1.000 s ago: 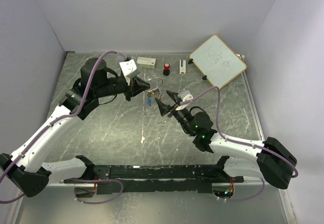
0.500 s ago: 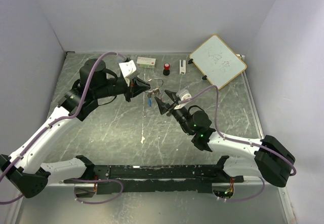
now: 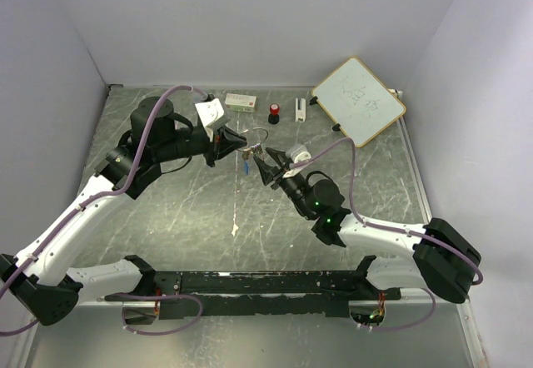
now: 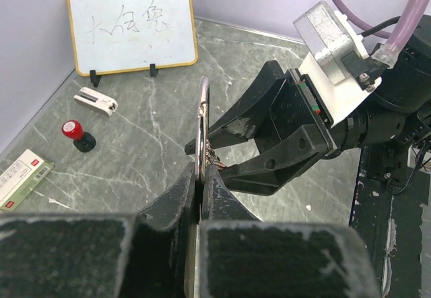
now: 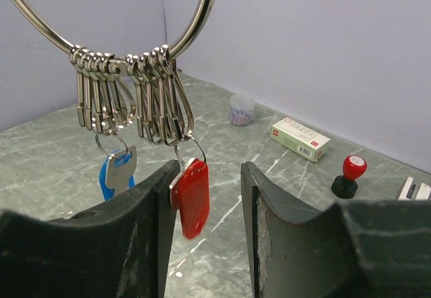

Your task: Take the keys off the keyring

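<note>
Where left fingers (image 4: 172,200) pinch it, keyring (image 4: 202,126) is hidden.

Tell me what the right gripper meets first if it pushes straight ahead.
Probably the red key, hanging from the keyring just in front of the open right gripper; depth is unclear.

Keys (image 5: 190,197) hang below keyring (image 5: 202,11), seemingly airborne.

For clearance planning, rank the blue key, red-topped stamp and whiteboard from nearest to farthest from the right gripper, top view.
1. Blue key, hanging just left of the right gripper.
2. Red-topped stamp, farther back.
3. Whiteboard, back right corner.
</note>
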Available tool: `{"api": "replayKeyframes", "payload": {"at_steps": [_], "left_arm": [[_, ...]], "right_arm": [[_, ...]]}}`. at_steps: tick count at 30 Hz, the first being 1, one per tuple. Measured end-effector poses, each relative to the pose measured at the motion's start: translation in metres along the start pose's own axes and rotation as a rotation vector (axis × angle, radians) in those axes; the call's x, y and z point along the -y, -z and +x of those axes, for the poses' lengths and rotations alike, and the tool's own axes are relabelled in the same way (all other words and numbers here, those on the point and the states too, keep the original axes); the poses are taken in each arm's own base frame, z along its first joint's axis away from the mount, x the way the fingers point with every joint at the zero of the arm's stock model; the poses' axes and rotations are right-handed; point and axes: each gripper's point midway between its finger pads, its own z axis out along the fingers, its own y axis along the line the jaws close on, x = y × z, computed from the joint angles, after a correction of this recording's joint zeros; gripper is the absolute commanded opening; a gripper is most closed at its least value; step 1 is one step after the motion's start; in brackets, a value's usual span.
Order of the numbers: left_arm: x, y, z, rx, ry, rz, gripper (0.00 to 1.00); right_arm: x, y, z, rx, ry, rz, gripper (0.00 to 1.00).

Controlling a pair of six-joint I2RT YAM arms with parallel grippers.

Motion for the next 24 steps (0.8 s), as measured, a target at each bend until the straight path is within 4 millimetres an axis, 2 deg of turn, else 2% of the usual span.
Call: {"api": "replayKeyframes", "payload": {"at_steps": [5,7,9,11,18,24], "left_arm": [[0.0,0.0,0.0,-0.001,0.0,-0.003,0.07],[0.0,0.0,0.0,0.0,0.0,-0.004,0.07],[0.0,0.0,-0.001,0.001,-0.001,-0.006,0.07],[0.0,0.001,-0.002,0.004,-0.003,-0.01,0.07],[-0.003,0.005,-0.004,0.012,-0.003,-0.037,0.07],[-0.015,0.004,0.002,-0.001,0.004,-0.106,0.18]], "right_arm": [[-0.001,-0.002,-0.003,0.007,-0.001,-0.004,0.39],[-0.001,-0.003,-0.003,0.009,-0.001,-0.004,0.3],[-0.001,-0.003,-0.004,0.01,0.001,-0.004,0.13],[-0.001,-0.003,-0.004,0.01,0.0,-0.004,0.0],[-0.001,-0.004,-0.005,0.002,0.006,-0.005,0.0],[0.005,-0.002,-0.005,-0.056,0.032,0.019,0.0]]}}
